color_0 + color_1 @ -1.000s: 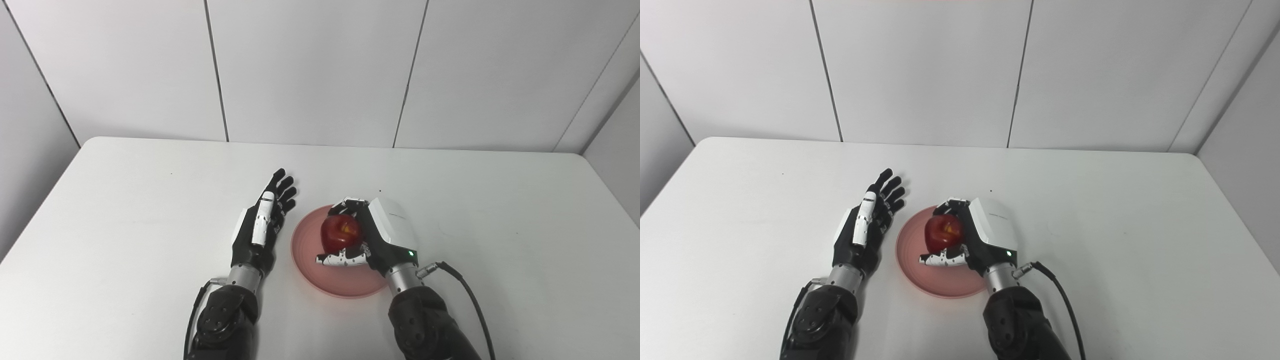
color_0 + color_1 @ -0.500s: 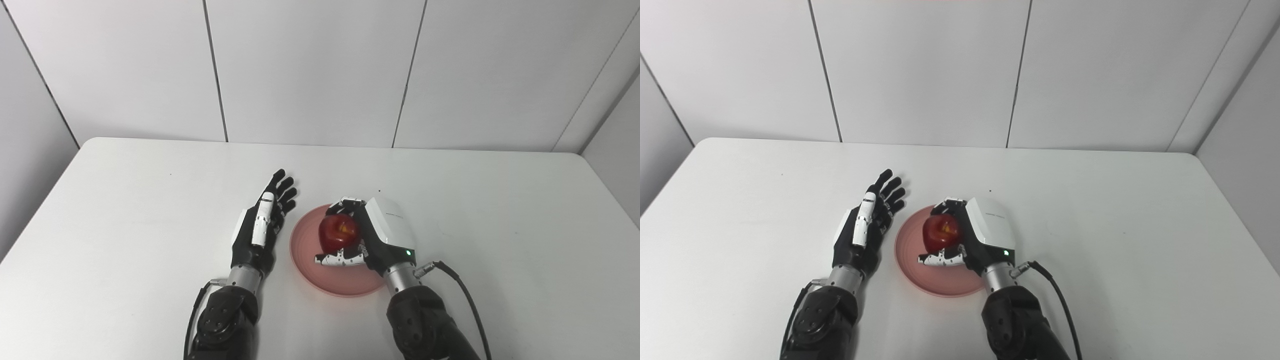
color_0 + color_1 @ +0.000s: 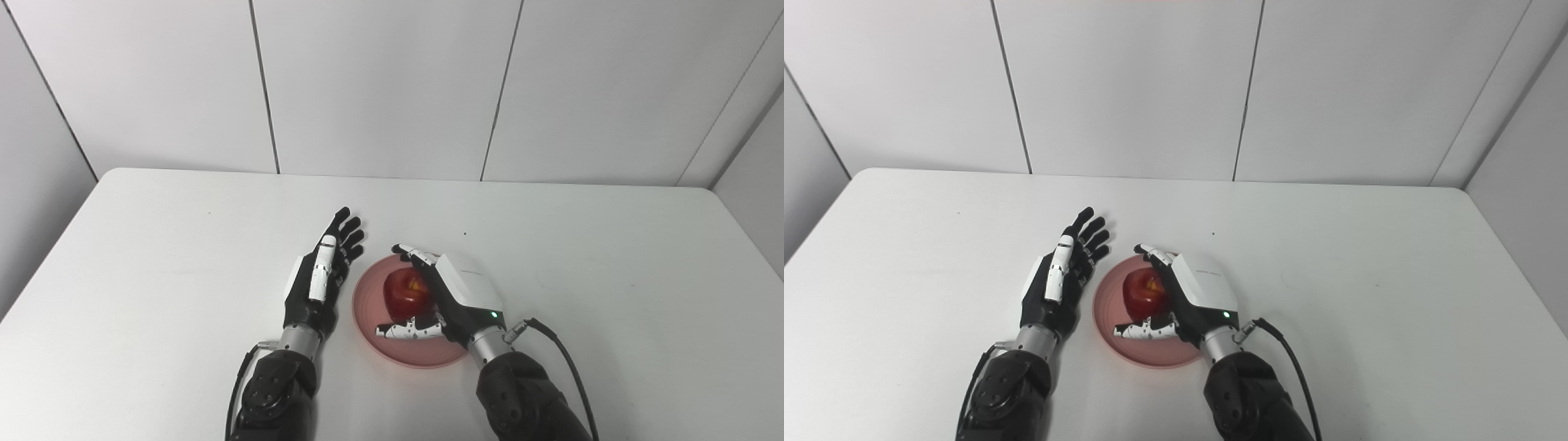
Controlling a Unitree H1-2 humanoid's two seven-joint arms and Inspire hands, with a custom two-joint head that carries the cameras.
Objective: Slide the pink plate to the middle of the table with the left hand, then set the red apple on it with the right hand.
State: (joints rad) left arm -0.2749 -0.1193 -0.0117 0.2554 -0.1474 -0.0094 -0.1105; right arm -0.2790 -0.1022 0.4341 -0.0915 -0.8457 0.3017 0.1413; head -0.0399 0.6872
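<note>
Two robot hands over a white table (image 3: pixel 153 294), seen from the head cameras. The right hand (image 3: pixel 450 291) lies above the pink plate (image 3: pixel 367 306), its fingers (image 3: pixel 411 252) now stretched out straight past the far side of the red apple (image 3: pixel 401 293) and its thumb (image 3: pixel 407 331) reaching along the apple's near side; a moment earlier these fingers were curled over the fruit. The hand is thus spread around the apple rather than closed on it, and whether palm or thumb touches the fruit cannot be told. The apple sits on the plate, just to the left of the right palm. The left hand (image 3: pixel 1056 285) rests just to the left of the plate's rim, edge-up, fingers straight and slightly apart, holding nothing. A black cable (image 3: pixel 566 367) leaves the right wrist.
</note>
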